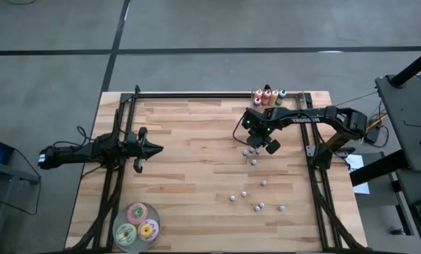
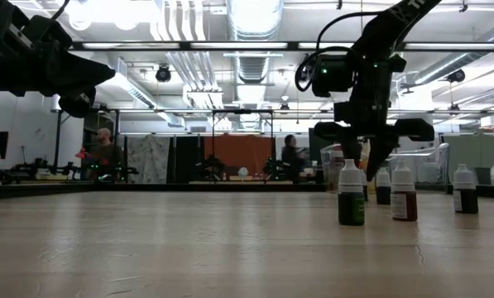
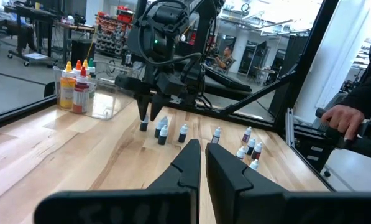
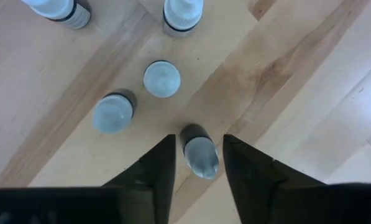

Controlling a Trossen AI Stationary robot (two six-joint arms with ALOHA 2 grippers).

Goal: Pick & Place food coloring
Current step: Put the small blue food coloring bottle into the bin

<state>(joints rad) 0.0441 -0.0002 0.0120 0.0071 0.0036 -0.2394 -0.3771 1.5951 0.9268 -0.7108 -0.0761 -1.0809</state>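
While the right gripper (image 4: 197, 155) straddles a tiny pale-capped dark bottle (image 4: 199, 149), jaws part-open, nothing gripped; centre it between the fingers; avoid neighbouring bottles ahead.

In the right wrist view, two bottles (image 4: 54, 9) are cut off by the edge, and whether the right gripper (image 4: 199, 155) touches the bottle between its fingers cannot be told.

White lettering on right arm (image 1: 305, 118), too small to read; no other legible text.
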